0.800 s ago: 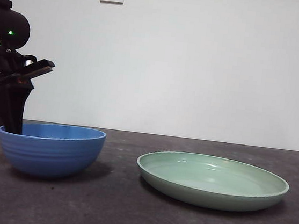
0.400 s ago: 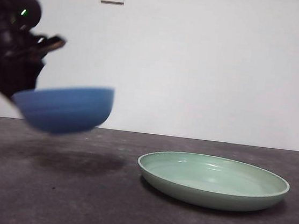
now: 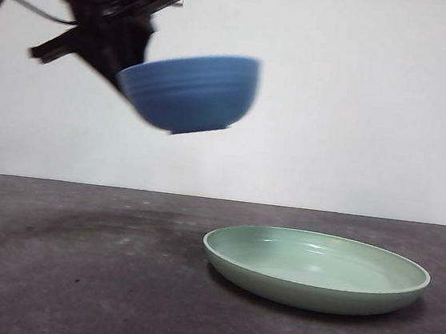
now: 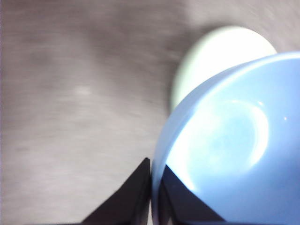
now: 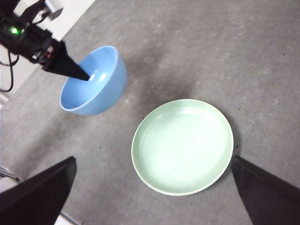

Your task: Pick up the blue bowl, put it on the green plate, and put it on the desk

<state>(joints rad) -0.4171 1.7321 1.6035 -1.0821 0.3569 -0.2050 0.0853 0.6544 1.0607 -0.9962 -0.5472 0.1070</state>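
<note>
Low front camera; overhead wrist cameras

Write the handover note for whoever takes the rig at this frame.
Left gripper: shut on the bowl rim, one jaw inside, one outside; bowl held in the air, tilted, beside the plate rather than over it.
Right gripper: open, waiting high above the desk, holding nothing.
Plate: on the desk, nothing in it.
Done: bowl picked up.
Left: carry it over the plate, set it down in it, release.
</note>
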